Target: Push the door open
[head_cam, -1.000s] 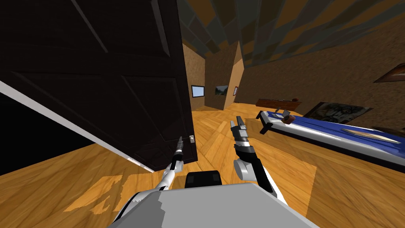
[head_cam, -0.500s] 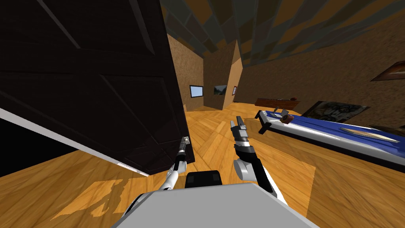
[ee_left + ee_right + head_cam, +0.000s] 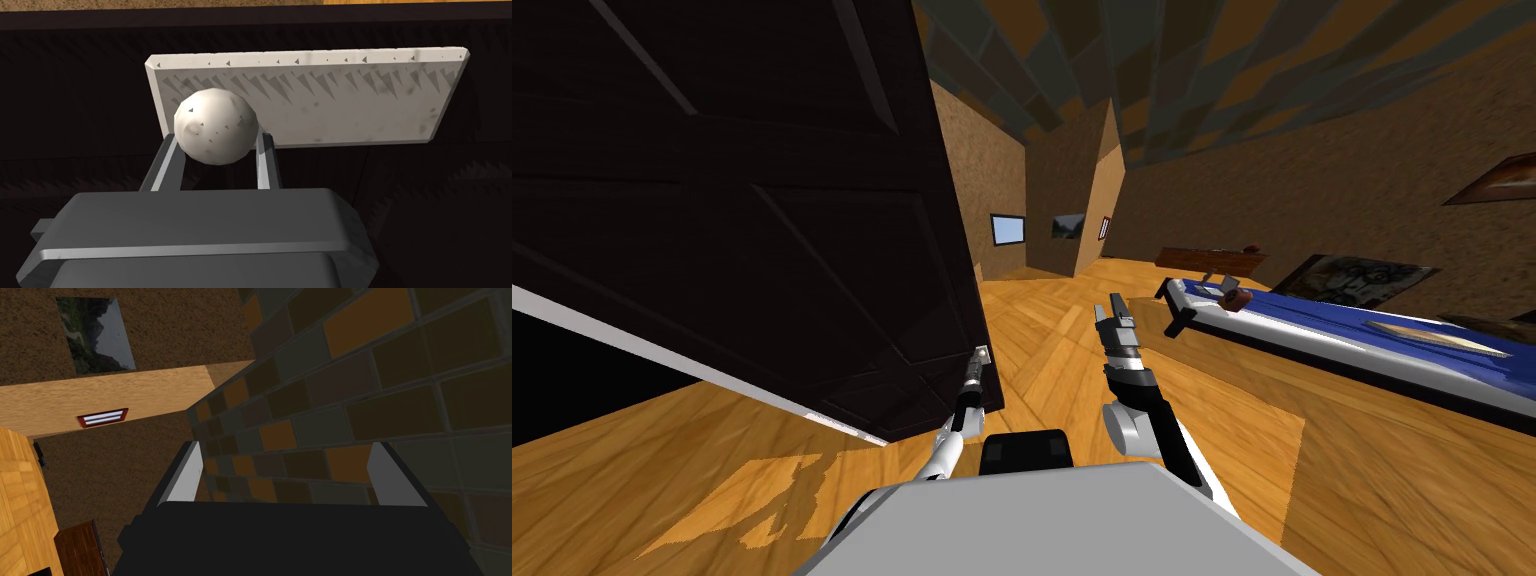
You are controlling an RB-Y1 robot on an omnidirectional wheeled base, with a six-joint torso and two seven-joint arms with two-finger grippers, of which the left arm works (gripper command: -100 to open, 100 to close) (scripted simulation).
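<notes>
A dark panelled door [image 3: 762, 200] stands partly swung on my left, its free edge near the middle of the head view. On that edge sits a pale plate [image 3: 340, 100] with a round white knob [image 3: 215, 125]. My left gripper [image 3: 217, 140] is at the knob, one thin finger pressed against each side of it. In the head view the left gripper [image 3: 978, 358] reaches up to the knob plate on the door's free edge. My right gripper [image 3: 1112, 305] is raised over the floor to the right of the door, open [image 3: 287, 453] and holding nothing.
A bed with a blue cover [image 3: 1362, 330] runs along the right. A low wooden cabinet [image 3: 1212, 262] stands by the far wall. Wooden floor [image 3: 1052, 340] stretches ahead past the door's edge. A black area [image 3: 572, 370] lies behind the door at left.
The door's free edge has shifted left in my view over the last second, and my left arm has moved right to meet the knob. The right arm has not moved.
</notes>
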